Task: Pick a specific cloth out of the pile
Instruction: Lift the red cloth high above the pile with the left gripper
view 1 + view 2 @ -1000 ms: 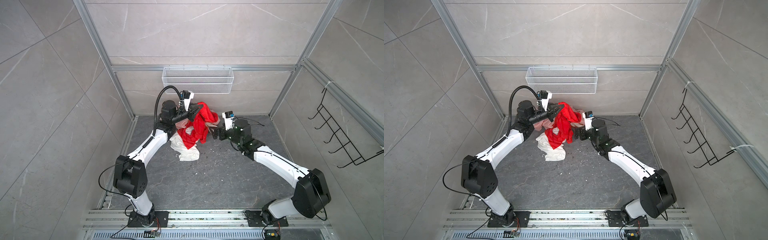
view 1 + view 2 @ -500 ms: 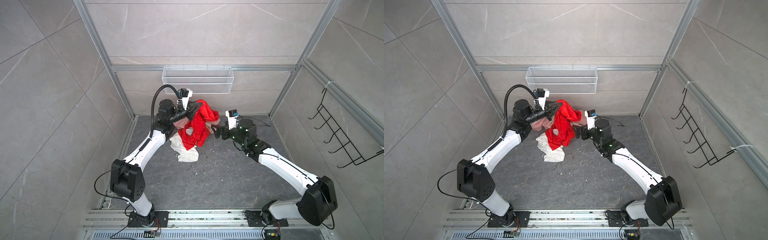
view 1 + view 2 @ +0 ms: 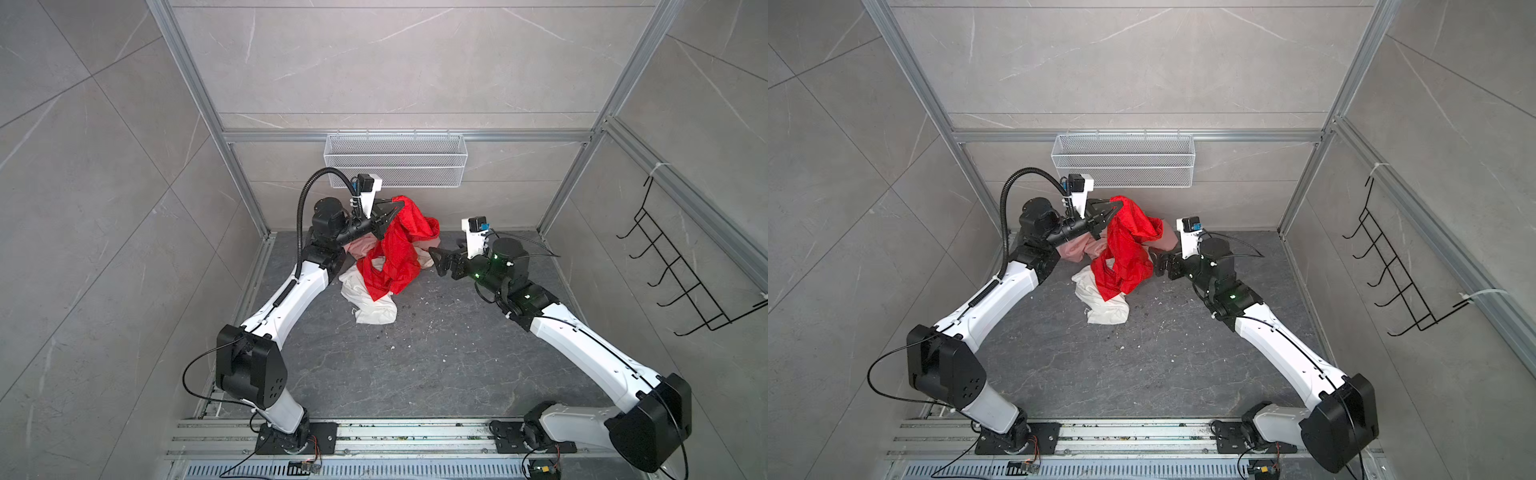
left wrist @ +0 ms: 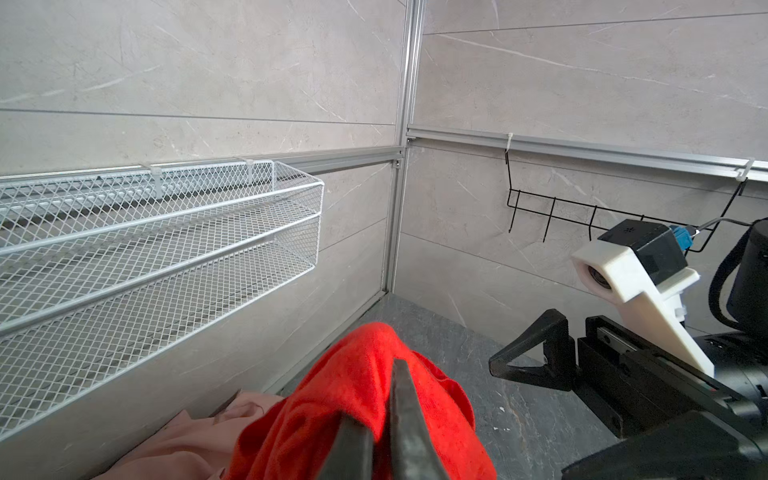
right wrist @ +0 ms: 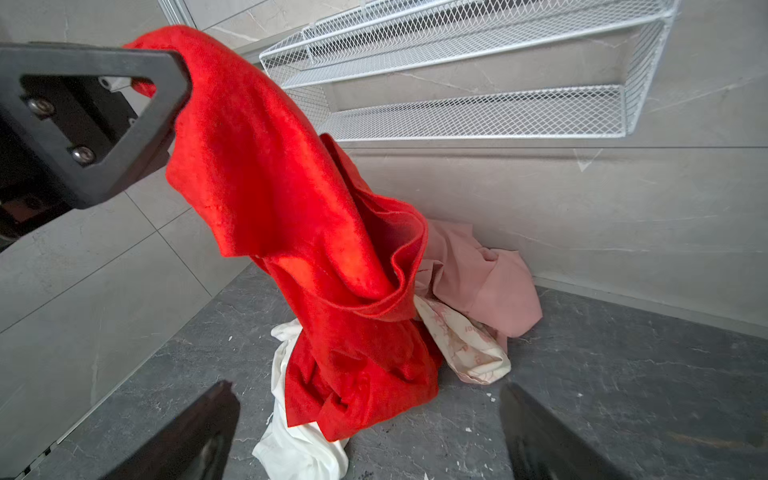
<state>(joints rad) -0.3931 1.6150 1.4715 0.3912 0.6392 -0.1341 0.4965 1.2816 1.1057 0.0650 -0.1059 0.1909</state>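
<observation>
My left gripper (image 3: 390, 210), clamped on the top of the red cloth (image 3: 395, 253), holds it high over the pile (image 3: 371, 308) at the floor's (image 3: 415, 357) back edge to drape it free, lower end trailing, while my right gripper (image 3: 435, 262) stands open alongside.
</observation>
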